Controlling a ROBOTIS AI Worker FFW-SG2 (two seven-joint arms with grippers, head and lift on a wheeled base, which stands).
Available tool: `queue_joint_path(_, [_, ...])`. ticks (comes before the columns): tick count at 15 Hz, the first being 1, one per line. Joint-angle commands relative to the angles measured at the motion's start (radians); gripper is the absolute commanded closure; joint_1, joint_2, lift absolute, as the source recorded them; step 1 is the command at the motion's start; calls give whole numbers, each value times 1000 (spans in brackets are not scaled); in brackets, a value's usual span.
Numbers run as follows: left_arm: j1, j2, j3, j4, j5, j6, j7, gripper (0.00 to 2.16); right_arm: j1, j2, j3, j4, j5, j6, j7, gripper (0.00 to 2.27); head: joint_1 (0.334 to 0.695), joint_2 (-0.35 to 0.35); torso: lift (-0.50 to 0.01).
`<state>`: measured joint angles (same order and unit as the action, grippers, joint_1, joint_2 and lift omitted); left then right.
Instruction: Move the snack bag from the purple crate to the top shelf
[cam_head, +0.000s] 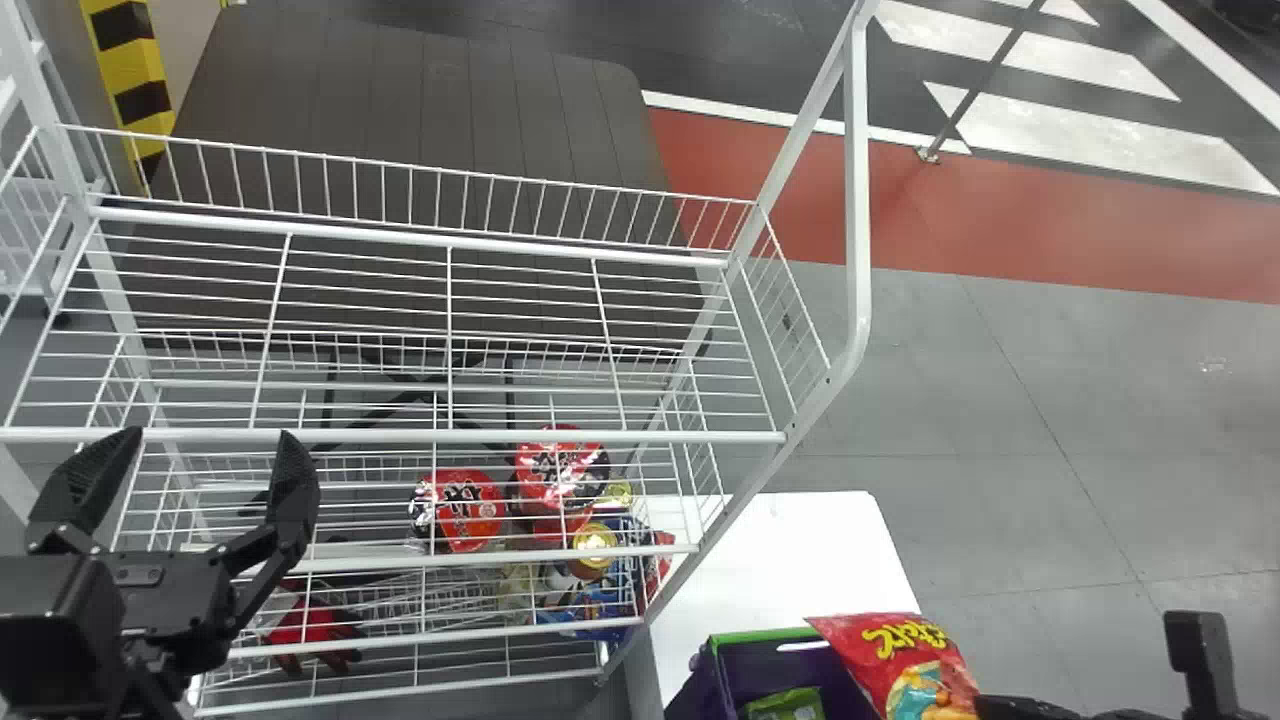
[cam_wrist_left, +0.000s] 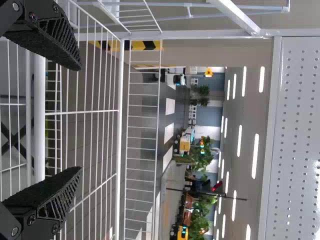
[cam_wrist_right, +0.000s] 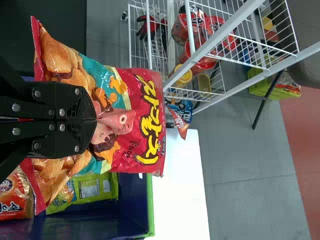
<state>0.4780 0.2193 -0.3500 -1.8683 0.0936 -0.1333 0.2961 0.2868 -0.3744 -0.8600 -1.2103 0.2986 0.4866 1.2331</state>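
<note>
Okay, your right black gripper (cam_wrist_right: 96, 120) pinches puffy red foil snack bag (cam_wrist_right: 142, 117) mid-front, beside white wire rack (cam_head: 400, 436), maybe for even lift. Left black gripper (cam_head: 207, 442) open, rack's left.

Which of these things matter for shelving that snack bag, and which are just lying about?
For the job:
- red snack bag
- right gripper, gripping it
- purple crate
- top shelf

Just there:
- green packet, in the crate
- red-lidded tubs
- red-and-black gloves
- left gripper, open
</note>
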Motion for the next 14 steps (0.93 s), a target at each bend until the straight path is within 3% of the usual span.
queue_joint_path(1, [2, 0, 0, 1, 0, -2, 2, 103, 3, 2, -7, -20, -19, 68, 13, 1656, 695, -350, 2])
queue_joint_path(5, [4, -1, 0, 3, 0, -2, 3, 103, 34, 17, -20, -95, -33, 178, 34, 1652, 695, -350, 0])
queue_joint_path(8, [8, -1, -4, 1, -5, -2, 8, 103, 72, 61, -60, -173, -47, 148, 94, 1652, 695, -350, 0])
queue_joint_path(9, [11, 0, -4, 1, -6, -2, 9, 103, 86, 72, -88, -193, -81, 117, 129, 1652, 695, -350, 0])
queue_joint_path(12, [24, 0, -1, 1, -14, -5, 15, 103, 135, 120, -171, -301, -161, 105, 134, 1652, 695, -350, 0])
queue_joint_path(14, [50, 5, 8, -14, -17, -21, 15, 103, 175, 155, -257, -419, -271, 151, 134, 1652, 695, -350, 0])
